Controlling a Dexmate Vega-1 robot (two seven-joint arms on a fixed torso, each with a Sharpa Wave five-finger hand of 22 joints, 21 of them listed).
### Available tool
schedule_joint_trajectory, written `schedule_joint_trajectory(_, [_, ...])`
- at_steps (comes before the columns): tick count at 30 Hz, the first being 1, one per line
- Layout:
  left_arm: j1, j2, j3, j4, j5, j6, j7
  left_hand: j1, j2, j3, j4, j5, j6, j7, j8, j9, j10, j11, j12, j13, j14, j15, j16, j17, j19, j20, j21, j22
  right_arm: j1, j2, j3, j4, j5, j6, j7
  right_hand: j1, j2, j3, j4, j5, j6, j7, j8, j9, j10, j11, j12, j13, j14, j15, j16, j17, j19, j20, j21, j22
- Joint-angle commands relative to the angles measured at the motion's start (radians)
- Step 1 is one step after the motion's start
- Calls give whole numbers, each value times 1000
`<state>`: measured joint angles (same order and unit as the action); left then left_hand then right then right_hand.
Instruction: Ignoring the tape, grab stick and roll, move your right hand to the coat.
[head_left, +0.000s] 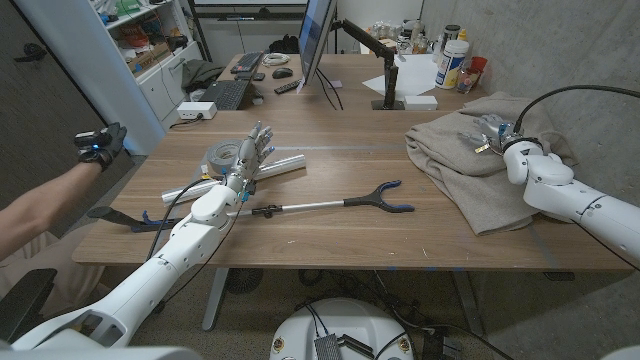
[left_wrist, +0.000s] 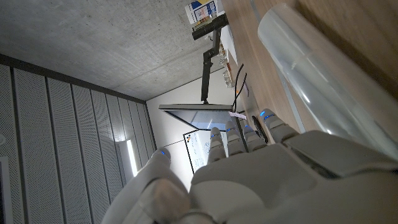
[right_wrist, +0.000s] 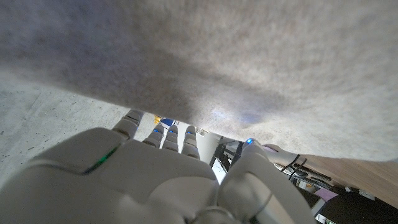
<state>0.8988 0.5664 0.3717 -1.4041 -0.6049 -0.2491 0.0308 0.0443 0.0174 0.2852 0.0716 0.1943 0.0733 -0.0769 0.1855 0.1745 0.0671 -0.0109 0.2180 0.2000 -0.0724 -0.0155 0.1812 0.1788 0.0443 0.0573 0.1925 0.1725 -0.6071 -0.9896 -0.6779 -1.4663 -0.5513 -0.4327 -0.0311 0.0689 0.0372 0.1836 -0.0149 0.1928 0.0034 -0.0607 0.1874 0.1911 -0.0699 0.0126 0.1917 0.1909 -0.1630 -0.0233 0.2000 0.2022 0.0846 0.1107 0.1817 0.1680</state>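
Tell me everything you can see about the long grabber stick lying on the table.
The grabber stick lies flat on the wooden table, running from near the left hand toward the grey coat. It has a thin silvery shaft that looks like metal, a dark collar partway along, and a blue-black forked claw at the end nearest the coat, spread open. The handle end passes under the left forearm, so it is partly hidden. The claw stops short of the coat. The left hand does not touch the stick.

Matt cloth coat (head_left: 480, 170); glossy roll (head_left: 235, 176).
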Motion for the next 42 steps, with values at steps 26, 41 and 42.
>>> schedule_joint_trajectory(26, [2, 1, 0, -2, 1, 0, 1, 11, 1, 0, -8, 3, 6, -1, 4, 6, 8, 0, 6, 3, 0, -2, 4, 2, -5, -1, 0, 3, -9, -2, -3, 6, 10, -13, -8, 3, -6, -1, -1, 3, -1, 3, 6, 2, -6, -2, 4, 3, -7, 1, -1, 1, -10, 1, 0, 1])
schedule_joint_trajectory(41, [4, 1, -2, -2, 0, -4, 1, 10, 1, -1, -8, 3, 4, 0, 3, 6, 8, -1, 6, 3, -1, -2, 4, 2, -5, -3, 0, 3, -11, -8, -1, -4, 11, -15, -4, 4, -5, 0, -2, 3, -2, 3, 7, 2, -4, -2, 6, 3, -6, 0, 0, 0, -12, 1, 1, 1])
schedule_joint_trajectory(42, [5, 1, -2, -3, 0, -5, 0, 10, 1, -1, -8, 3, 5, 0, 3, 6, 8, -1, 6, 3, -1, -1, 4, 2, -5, -3, 1, 3, -12, -10, -2, -7, 10, -14, -2, 4, -5, 0, -2, 3, -1, 3, 7, 2, -4, -2, 6, 3, -6, 0, 0, 0, -12, 1, 1, 1])
